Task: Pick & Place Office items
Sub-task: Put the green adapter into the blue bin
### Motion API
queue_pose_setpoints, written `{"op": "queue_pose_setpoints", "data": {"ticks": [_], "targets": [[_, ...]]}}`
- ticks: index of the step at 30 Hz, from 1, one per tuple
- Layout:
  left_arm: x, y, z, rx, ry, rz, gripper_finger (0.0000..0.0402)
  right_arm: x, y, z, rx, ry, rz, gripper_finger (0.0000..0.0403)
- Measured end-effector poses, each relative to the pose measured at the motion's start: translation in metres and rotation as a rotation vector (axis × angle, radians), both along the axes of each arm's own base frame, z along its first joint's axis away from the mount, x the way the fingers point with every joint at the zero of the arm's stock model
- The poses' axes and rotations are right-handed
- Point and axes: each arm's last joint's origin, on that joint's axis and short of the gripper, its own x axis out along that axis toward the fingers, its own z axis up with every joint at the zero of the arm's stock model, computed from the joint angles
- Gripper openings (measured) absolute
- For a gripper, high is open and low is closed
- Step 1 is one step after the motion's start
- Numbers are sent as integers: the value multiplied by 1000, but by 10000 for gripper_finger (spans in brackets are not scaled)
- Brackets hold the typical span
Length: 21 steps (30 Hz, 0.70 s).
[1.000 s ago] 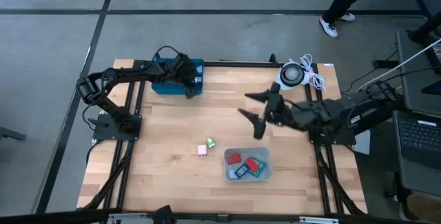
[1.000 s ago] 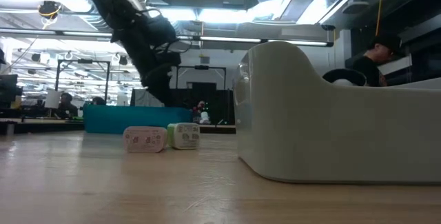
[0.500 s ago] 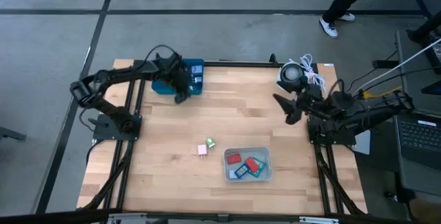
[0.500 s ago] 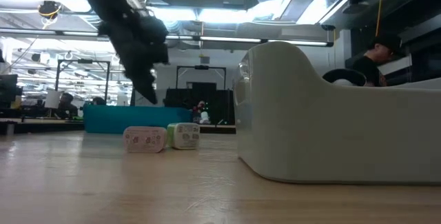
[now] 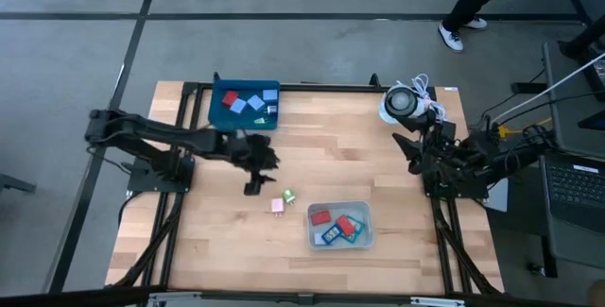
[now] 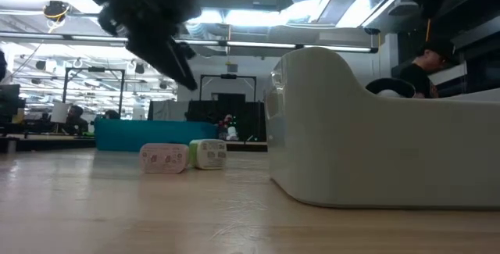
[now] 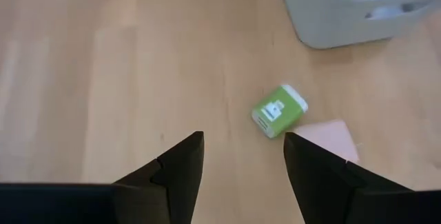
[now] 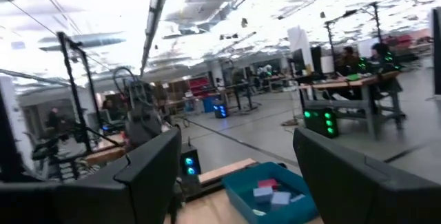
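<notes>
Left gripper (image 5: 253, 173): over bare tabletop, fingers apart, nothing between them; tips angled down toward two loose pieces, which reads as lining up for a pick.
Green piece (image 7: 278, 111): on the wood just ahead of the left fingers and off to one side; not yet between them.
Pink piece (image 7: 333, 140): touching or all but touching the green one, farther off to the same side of the fingers' gap.
Obstacle: my judgement is that the pair lie so close that closing on the green piece could nudge the pink one.
Grey bin (image 5: 365, 241): beyond the two pieces from the left gripper, near them; holds red and blue pieces, so a likely drop point.
Blue tray (image 5: 218, 89): behind the left gripper at the table's far edge, well apart; red, blue and pale pieces inside.
Right gripper (image 5: 413, 151): parked at the right table edge, fingers apart and empty, pointing toward the tray.
Cable (image 5: 416, 103): white coil just beside the right gripper, clear of the left arm's path.
</notes>
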Motion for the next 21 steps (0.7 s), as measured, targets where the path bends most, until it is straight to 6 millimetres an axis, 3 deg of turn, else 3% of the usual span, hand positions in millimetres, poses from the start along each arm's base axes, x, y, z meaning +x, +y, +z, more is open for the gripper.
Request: {"op": "queue_pose_setpoints", "data": {"ticks": [5,9,21], "targets": [[26,-12,-26,43,157,-96,196,-8,1,-1,19,-14,12,286],[41,-19,-29,80,152,-194,196,-10,4,-1,7,-12,43,286],[63,-32,-56,139,191,-311,240,-11,9,-1,-10,-5,88,286]]}}
